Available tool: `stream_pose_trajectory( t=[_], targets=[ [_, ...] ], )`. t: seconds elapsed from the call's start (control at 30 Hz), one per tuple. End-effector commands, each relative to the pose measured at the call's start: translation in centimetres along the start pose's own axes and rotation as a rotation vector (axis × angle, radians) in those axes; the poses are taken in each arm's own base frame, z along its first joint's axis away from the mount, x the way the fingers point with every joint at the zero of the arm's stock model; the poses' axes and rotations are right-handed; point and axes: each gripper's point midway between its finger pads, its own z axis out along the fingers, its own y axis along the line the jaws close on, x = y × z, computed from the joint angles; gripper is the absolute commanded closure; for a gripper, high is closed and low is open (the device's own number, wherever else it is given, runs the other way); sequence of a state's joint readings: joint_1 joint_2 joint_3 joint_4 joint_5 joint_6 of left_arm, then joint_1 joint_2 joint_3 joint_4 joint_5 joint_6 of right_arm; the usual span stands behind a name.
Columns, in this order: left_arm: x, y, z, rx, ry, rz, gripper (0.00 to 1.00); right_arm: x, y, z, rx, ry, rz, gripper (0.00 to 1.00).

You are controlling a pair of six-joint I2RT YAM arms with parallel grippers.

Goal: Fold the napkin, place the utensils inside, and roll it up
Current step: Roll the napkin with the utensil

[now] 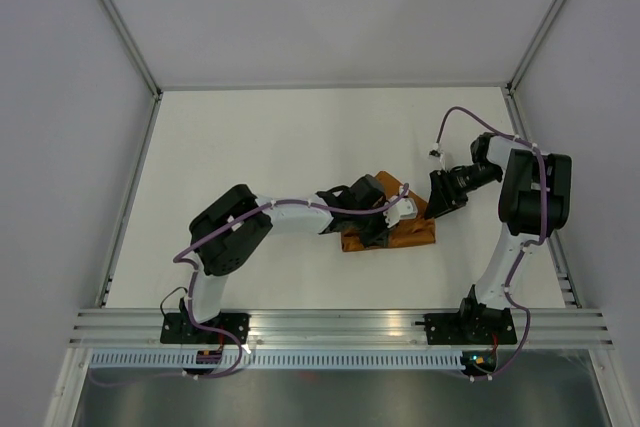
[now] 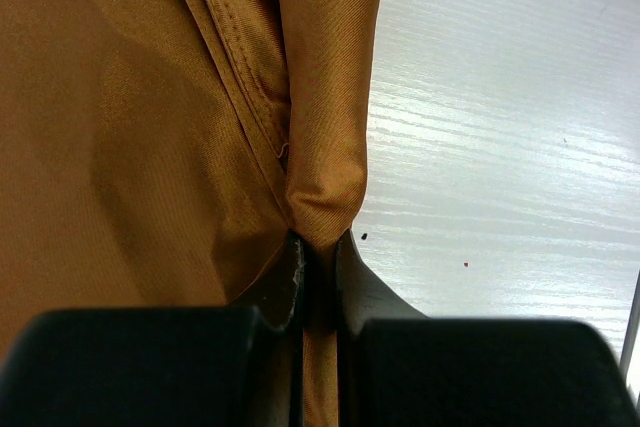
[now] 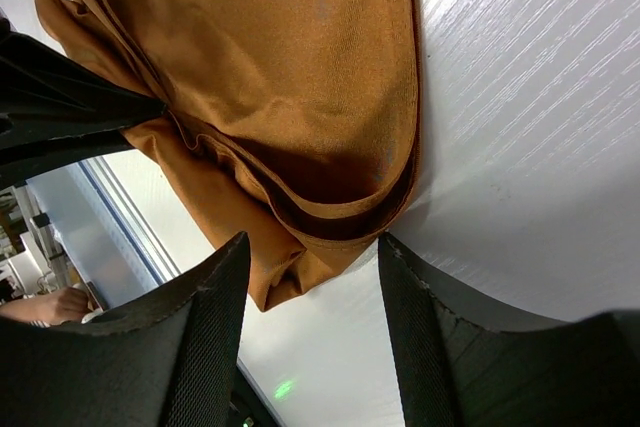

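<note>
A rust-orange napkin [image 1: 402, 237], folded into a thick bundle, lay on the white table [image 1: 270, 137], right of centre. The left gripper [image 2: 318, 247] pinched a fold of the cloth. The right gripper [image 3: 312, 247] was at the bundle's right end, jaws spread and holding nothing.
</note>
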State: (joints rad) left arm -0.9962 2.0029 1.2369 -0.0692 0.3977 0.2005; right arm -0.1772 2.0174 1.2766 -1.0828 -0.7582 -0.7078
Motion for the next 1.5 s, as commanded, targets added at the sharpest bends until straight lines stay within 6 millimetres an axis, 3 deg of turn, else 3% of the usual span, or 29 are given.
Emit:
stream_pose_trajectory(
  t=[0.0,0.1,0.13,0.23,0.43,0.67,1.0,1.07,1.23,1.3,1.47],
  targets=[
    [5.8,-1.1,0.9,0.042,0.177,-0.110,0.98,0.4,-1.7,0.3,0.049,0.031,-0.053,0.40],
    [5.7,-1.1,1.0,0.047,0.177,-0.114,0.98,0.3,-2.6,0.4,0.084,0.040,-0.044,0.45],
    [5.8,-1.2,1.0,0.051,0.180,-0.116,0.98,0.4,-3.0,0.5,0.093,0.044,-0.040,0.54],
    [5.6,-1.3,1.0,0.059,0.181,-0.121,0.98,0.4,-4.2,0.9,0.136,0.058,-0.027,0.66],
    [5.7,-1.9,1.1,0.107,0.194,-0.140,0.98,-1.0,-5.9,0.9,0.197,0.043,-0.018,0.85],
    [6.1,-3.2,1.3,0.225,0.234,-0.231,0.98,-4.0,-7.4,0.6,0.297,-0.006,-0.044,0.87],
    [7.0,-3.6,0.8,0.347,0.264,-0.446,0.98,-7.0,-8.0,1.2,0.404,-0.037,-0.066,0.86],
    [7.2,-3.4,0.6,0.365,0.271,-0.505,0.98,-7.5,-8.2,0.9,0.421,-0.055,-0.069,0.83],
    [7.1,-3.3,-0.1,0.422,0.275,-0.661,0.98,-9.0,-7.7,-0.7,0.472,-0.123,-0.101,0.59],
    [7.1,-3.1,-0.3,0.424,0.285,-0.739,0.98,-10.5,-7.0,-2.0,0.501,-0.184,-0.146,0.51],
    [7.3,-2.1,-0.5,0.395,0.301,-0.866,0.98,-12.2,-4.2,-4.3,0.494,-0.275,-0.227,0.48]
  ],
)
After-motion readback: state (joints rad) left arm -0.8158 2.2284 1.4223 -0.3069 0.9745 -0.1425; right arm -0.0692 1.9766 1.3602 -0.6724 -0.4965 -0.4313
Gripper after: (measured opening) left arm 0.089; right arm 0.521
